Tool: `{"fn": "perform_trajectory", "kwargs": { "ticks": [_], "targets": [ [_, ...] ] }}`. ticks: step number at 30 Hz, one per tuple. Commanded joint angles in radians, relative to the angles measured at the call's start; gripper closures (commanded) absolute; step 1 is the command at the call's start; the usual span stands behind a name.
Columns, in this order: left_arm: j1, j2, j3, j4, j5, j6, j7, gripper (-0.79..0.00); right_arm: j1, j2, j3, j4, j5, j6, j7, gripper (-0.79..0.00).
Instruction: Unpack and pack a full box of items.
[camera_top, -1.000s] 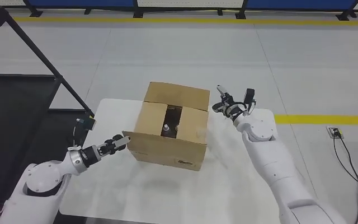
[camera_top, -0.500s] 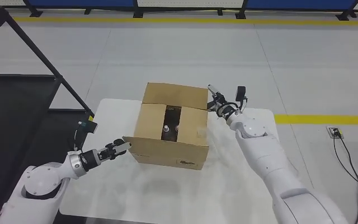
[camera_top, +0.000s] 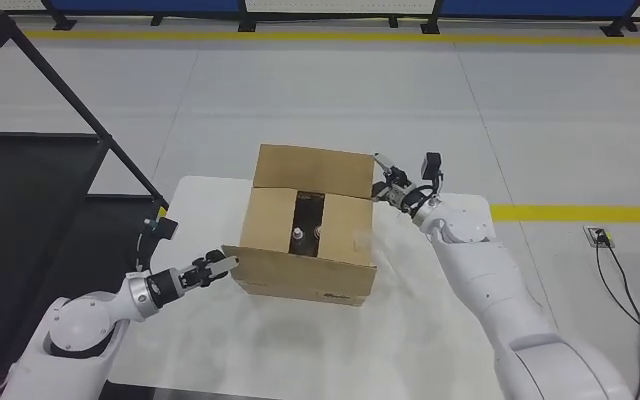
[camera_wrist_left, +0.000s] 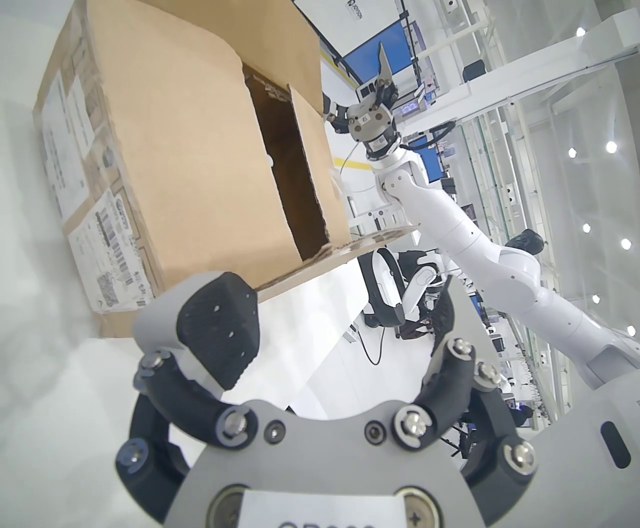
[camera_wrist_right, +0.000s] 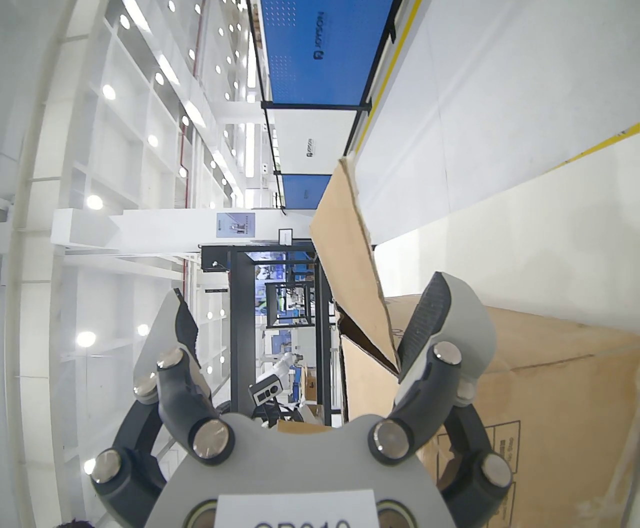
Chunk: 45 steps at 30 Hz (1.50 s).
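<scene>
Top view has my right hand drawn in closer than it was a second ago, from clear of the box to just off its corner at 2 o'clock. My left hand has slipped a little back toward me and now sits at the 8 o'clock corner. The box seems to have shifted very slightly on the bench, staying near its middle. Both hands are spread wide with nothing in them. From my left wrist, the left hand shows one pad just beside the ragged edge of a flap that juts out from the box. From my right wrist, the right hand has a raised flap standing up between its fingers. One finger is at that flap's lower edge, though I cannot tell whether it touches. The two top flaps lie mostly across the opening, and the dark gap between them shows bottle tops, so the goods are all inside. As I read it, the unpacking has barely begun. I have merely lined up on opposite corners, and the flaps must be pushed outward before I can reach anything. A careless shove could skid the box instead of folding the cardboard.
</scene>
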<state>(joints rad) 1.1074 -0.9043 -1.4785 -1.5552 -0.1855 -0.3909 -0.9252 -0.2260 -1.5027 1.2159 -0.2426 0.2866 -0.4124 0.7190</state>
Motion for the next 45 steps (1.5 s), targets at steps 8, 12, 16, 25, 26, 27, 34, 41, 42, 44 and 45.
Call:
{"fn": "perform_trajectory", "kwargs": {
  "ticks": [8,12,16,25,26,27,34,41,42,44,45],
  "targets": [
    [0.036,0.006,-0.03,-0.029,-0.023,-0.01,-0.021,-0.785,-0.007,-0.001,-0.015,-0.013,-0.039,0.023,0.03,-0.785],
    [0.052,0.009,-0.042,-0.034,-0.022,-0.012,-0.018,-0.785,-0.007,0.002,-0.021,-0.015,-0.063,0.028,0.03,-0.785],
    [0.057,0.009,-0.039,-0.021,-0.011,-0.007,-0.005,-0.785,-0.008,0.005,-0.023,-0.017,-0.084,0.03,-0.021,-0.785],
    [0.053,0.008,-0.028,-0.006,-0.007,-0.004,0.002,-0.785,-0.004,-0.02,-0.063,-0.03,-0.157,0.085,-0.179,-0.785],
    [0.054,0.009,-0.027,-0.005,-0.008,-0.005,0.003,-0.785,-0.006,-0.025,-0.064,-0.031,-0.152,0.079,-0.193,-0.785],
    [0.054,0.009,-0.027,-0.005,-0.009,-0.005,0.004,-0.785,-0.007,-0.029,-0.065,-0.03,-0.149,0.078,-0.197,-0.785],
    [0.058,0.009,-0.026,-0.003,-0.009,-0.002,0.009,-0.785,-0.001,-0.041,-0.043,-0.017,-0.083,0.008,-0.179,-0.785],
    [0.052,0.008,-0.013,-0.006,0.002,0.0,0.019,-0.785,0.003,-0.024,-0.011,-0.006,-0.047,-0.049,-0.105,-0.785],
    [0.05,0.007,-0.011,-0.006,0.003,0.003,0.022,-0.785,0.002,-0.02,-0.007,-0.007,-0.044,-0.056,-0.094,-0.785],
    [0.045,0.007,-0.006,-0.007,0.01,0.007,0.029,-0.785,-0.003,-0.013,0.002,-0.014,-0.036,-0.077,-0.069,-0.785],
    [0.043,0.006,-0.003,-0.005,0.016,0.01,0.035,-0.785,-0.006,-0.01,0.007,-0.019,-0.031,-0.087,-0.057,-0.785]
  ]
}}
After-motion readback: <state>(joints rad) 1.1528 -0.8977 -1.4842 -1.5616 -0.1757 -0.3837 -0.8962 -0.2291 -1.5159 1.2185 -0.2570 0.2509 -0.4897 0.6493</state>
